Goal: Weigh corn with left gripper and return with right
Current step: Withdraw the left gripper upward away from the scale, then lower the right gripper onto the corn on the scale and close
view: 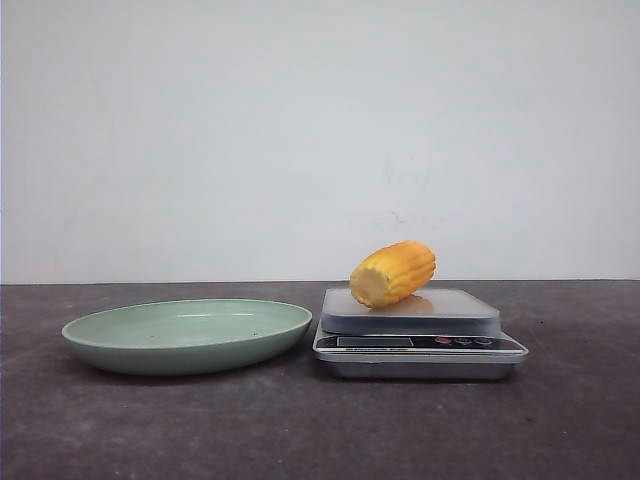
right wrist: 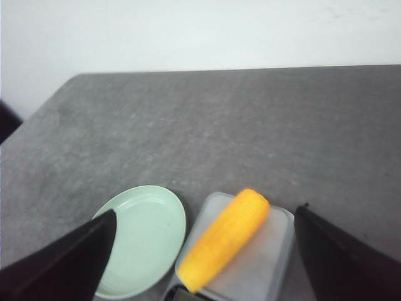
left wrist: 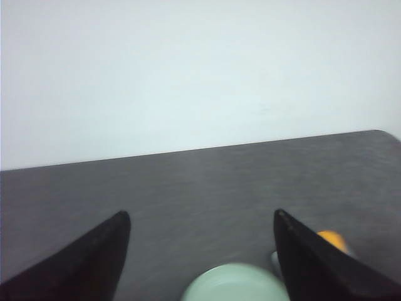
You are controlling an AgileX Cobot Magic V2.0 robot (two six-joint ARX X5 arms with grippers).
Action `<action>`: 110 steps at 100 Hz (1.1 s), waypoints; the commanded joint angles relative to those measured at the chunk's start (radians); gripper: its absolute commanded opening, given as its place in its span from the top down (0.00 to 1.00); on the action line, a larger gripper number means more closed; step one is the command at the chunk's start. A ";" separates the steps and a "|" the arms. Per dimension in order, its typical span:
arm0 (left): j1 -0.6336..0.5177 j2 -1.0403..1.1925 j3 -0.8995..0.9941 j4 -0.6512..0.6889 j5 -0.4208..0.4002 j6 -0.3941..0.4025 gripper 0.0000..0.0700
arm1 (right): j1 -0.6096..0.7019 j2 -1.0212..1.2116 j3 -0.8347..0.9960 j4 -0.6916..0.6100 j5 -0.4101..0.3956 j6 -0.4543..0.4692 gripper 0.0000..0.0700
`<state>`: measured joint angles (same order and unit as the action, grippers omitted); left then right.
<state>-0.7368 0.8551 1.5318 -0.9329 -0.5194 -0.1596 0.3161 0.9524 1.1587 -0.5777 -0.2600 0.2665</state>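
The yellow-orange corn [view: 393,273] lies on its side on the grey platform of the kitchen scale [view: 418,334]. It also shows in the right wrist view [right wrist: 224,238], lying diagonally on the scale [right wrist: 269,251]. The green plate [view: 188,335] stands empty to the left of the scale. No gripper shows in the front view. My left gripper [left wrist: 200,216] is open and empty, high above the table; a sliver of corn [left wrist: 332,239] peeks past one finger. My right gripper [right wrist: 207,213] is open and empty, above the corn and scale.
The dark grey table [view: 320,430] runs to a white wall behind. The green plate shows in the left wrist view [left wrist: 235,285] and the right wrist view [right wrist: 141,241]. The scale's display and buttons [view: 420,342] face the front.
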 commanded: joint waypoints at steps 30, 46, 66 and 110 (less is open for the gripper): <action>-0.005 -0.243 0.015 -0.344 -0.095 -0.145 0.37 | 0.266 0.330 0.021 0.187 0.242 0.057 0.06; -0.005 -0.291 0.009 -0.414 -0.095 -0.165 0.37 | 0.281 0.492 0.021 0.207 0.306 0.077 0.05; -0.005 -0.318 -0.027 -0.465 -0.095 -0.170 0.37 | 0.279 0.639 0.021 0.222 0.340 0.121 0.06; -0.005 -0.451 -0.332 -0.398 -0.086 -0.202 0.38 | 0.285 0.774 0.021 0.213 0.350 0.202 0.23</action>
<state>-0.7353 0.4206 1.2152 -1.3483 -0.6041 -0.3420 0.5903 1.7092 1.1629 -0.3656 0.0818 0.4442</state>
